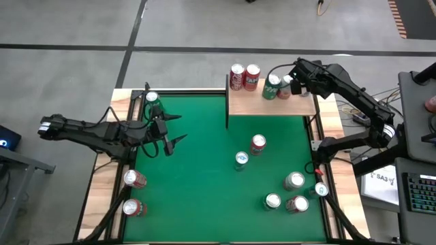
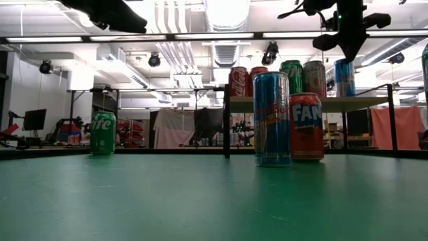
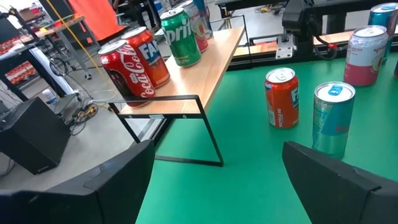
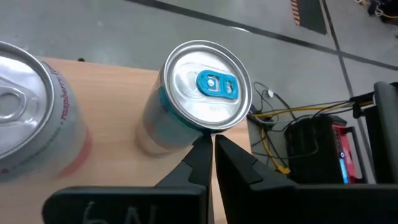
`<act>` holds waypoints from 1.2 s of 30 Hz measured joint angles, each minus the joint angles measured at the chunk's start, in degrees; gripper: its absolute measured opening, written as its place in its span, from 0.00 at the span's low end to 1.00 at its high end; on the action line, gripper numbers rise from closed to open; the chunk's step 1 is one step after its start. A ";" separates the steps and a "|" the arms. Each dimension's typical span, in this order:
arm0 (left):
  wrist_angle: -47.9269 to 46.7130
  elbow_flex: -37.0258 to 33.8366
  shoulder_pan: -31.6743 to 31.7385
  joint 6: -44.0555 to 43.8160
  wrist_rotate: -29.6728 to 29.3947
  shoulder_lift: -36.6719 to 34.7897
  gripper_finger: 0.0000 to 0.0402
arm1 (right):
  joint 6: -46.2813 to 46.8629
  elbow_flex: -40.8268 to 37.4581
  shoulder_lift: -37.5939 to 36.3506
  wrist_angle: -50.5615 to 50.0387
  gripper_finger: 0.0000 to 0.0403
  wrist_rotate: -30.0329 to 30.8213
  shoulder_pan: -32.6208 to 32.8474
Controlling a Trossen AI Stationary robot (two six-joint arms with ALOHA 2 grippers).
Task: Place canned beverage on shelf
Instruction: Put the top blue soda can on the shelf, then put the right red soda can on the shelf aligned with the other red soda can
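In the low view's foreground a tall blue can (image 2: 271,118) and an orange can (image 2: 306,126) stand upright on the green table (image 2: 134,201), in front of the shelf (image 2: 314,103) behind them. In the high view these two sit at the picture's centre, with the left gripper (image 1: 165,129) at centre left, jaws spread wide and holding nothing, pointing across the table toward them. So the nearest loose cans lie ahead of the left gripper and toward the picture's right, long axes vertical, and the left arm is probably the nearer one. Farther off, at the upper right, the right gripper (image 1: 294,83) hovers over the shelf's right end, fingers pinched shut on nothing, just above a blue-tabbed can (image 4: 193,102) standing upright on the board.
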 joint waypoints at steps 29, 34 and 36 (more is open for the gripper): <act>1.24 0.16 0.02 -0.59 -0.01 0.40 0.84 | 8.32 1.46 -3.56 2.40 0.03 -2.35 22.20; 1.44 0.16 0.01 -1.36 -0.01 0.41 0.84 | 10.16 1.33 -3.54 0.99 0.03 1.86 23.50; 1.44 0.16 0.01 -1.51 -0.01 0.41 0.84 | 9.92 1.33 -3.54 0.74 0.03 2.09 22.90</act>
